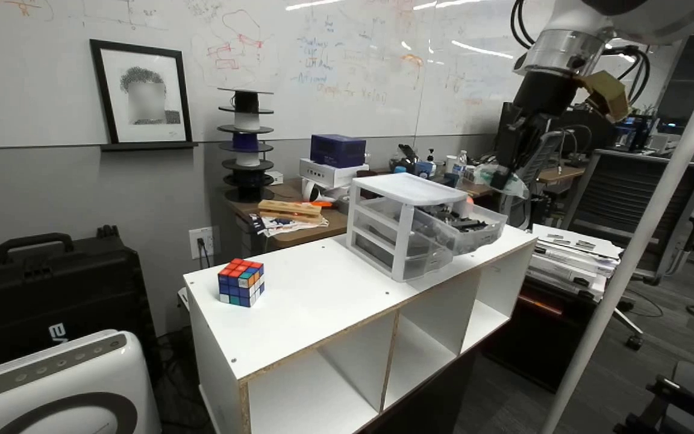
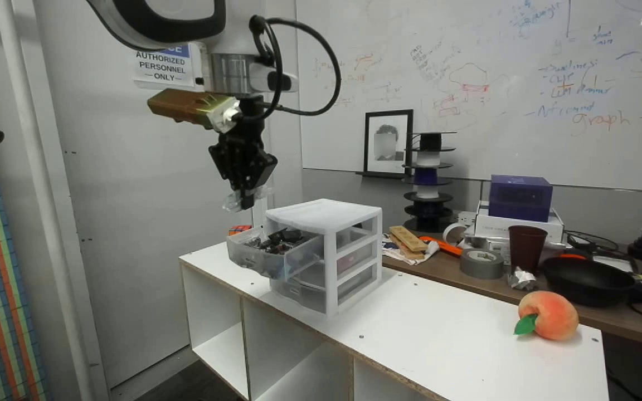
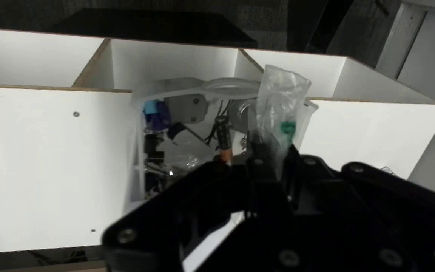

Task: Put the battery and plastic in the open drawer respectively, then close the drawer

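Note:
My gripper is shut on a piece of clear crinkled plastic with a green mark point(image 3: 278, 100). In the wrist view the gripper point(image 3: 272, 153) is over the right side of the open drawer point(image 3: 168, 90). In both exterior views the gripper point(image 1: 500, 178) point(image 2: 247, 201) is raised above the drawer, with the plastic point(image 1: 517, 184) point(image 2: 233, 201) sticking out from the fingertips. The frosted drawer point(image 1: 491, 234) point(image 2: 254, 257) is pulled out of the small white unit point(image 1: 410, 187) point(image 2: 326, 214) and holds dark parts. A battery with a copper end point(image 3: 223, 132) lies inside it; the gripper hides its lower end.
The unit stands on a white cubby shelf point(image 1: 317, 283) point(image 2: 410, 356). A Rubik's cube point(image 1: 241, 282) and a peach point(image 2: 549, 314) are on its top. A white pole point(image 1: 642, 241) stands near the arm. A desk with boxes point(image 2: 521, 200) is behind the shelf.

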Controlling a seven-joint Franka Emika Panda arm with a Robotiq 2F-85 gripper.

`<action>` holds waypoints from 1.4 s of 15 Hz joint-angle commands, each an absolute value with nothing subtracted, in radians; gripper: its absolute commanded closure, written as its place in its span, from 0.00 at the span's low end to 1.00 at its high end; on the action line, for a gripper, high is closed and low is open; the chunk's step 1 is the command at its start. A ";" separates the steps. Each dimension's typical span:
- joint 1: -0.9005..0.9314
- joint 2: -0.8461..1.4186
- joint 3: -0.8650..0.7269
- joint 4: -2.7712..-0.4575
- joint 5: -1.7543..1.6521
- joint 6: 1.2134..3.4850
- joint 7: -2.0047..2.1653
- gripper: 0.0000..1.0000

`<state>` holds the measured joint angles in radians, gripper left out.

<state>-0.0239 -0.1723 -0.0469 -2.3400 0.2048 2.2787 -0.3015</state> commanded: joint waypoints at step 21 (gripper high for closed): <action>-0.027 -0.022 -0.044 -2.411 0.252 2.625 -0.197 0.89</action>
